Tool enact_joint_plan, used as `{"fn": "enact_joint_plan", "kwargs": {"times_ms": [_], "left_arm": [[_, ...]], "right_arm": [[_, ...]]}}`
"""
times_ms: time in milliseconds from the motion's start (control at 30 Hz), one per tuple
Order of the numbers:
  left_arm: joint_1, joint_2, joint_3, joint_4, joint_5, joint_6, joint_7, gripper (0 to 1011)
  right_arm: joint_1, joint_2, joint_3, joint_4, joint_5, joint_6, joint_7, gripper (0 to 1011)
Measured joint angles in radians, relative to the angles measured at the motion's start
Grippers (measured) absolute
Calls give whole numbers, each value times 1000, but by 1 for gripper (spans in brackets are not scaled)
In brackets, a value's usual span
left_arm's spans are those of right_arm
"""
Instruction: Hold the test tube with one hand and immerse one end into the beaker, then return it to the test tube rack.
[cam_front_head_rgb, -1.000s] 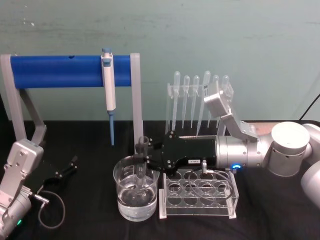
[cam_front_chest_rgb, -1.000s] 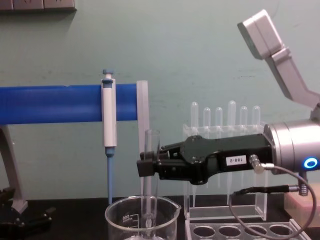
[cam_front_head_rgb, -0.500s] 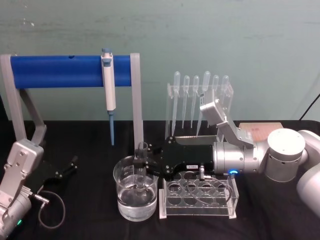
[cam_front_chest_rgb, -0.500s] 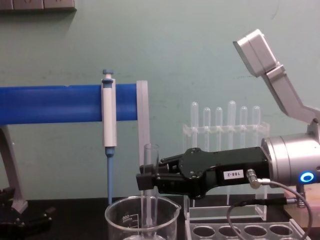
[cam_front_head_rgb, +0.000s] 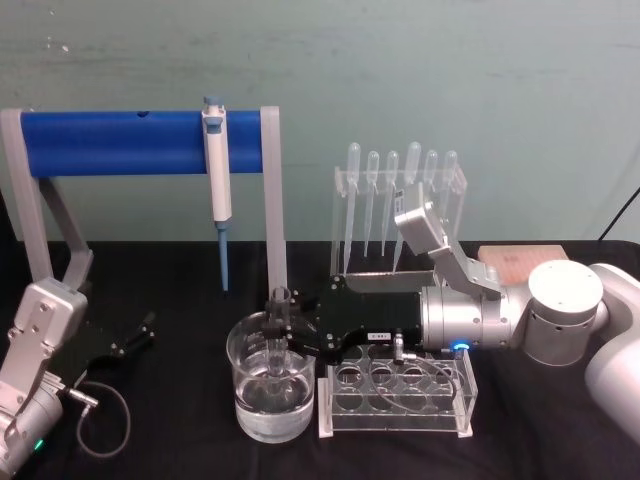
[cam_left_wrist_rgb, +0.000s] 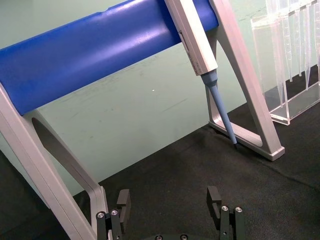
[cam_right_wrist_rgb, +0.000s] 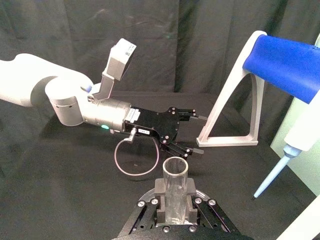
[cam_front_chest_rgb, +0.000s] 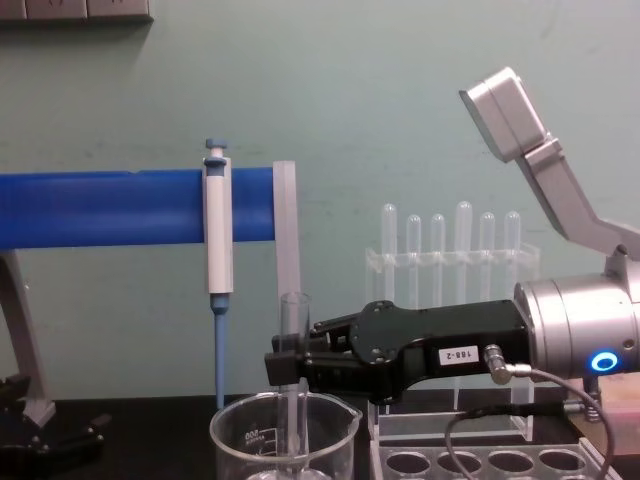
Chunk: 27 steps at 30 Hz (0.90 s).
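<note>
My right gripper (cam_front_head_rgb: 281, 336) is shut on the test tube (cam_front_head_rgb: 280, 305), a clear glass tube held upright near its open top. The tube's lower end stands inside the beaker (cam_front_head_rgb: 243, 388), a wide clear glass with liquid in it, and reaches into the liquid. The chest view has the test tube (cam_front_chest_rgb: 294, 318) rising above the beaker (cam_front_chest_rgb: 240, 438), with the right gripper (cam_front_chest_rgb: 287, 365) clamped just above the rim. In the right wrist view the tube's open mouth (cam_right_wrist_rgb: 175, 172) sits between the fingers (cam_right_wrist_rgb: 160, 192). My left gripper (cam_front_head_rgb: 138, 335) rests open, parked at the far left on the table.
A clear tube rack (cam_front_head_rgb: 395, 392) stands right beside the beaker, under my right arm. Behind are a blue-barred stand (cam_front_head_rgb: 140, 142) with a pipettor (cam_front_head_rgb: 217, 170) hanging on it and a rack of plastic pipettes (cam_front_head_rgb: 400, 190). A pink block (cam_front_head_rgb: 515, 260) lies at the back right.
My right gripper has sunk lower and shifted slightly left, carrying the test tube deeper into the beaker. The left arm has stayed still.
</note>
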Motion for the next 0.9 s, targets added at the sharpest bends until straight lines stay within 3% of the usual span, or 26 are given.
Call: {"fn": "enact_joint_plan", "kwargs": {"times_ms": [900], "left_arm": [[0, 0, 0, 0, 0, 0, 0, 1000]], "right_arm": [[1, -9, 2, 11, -8, -6, 6, 226]]}}
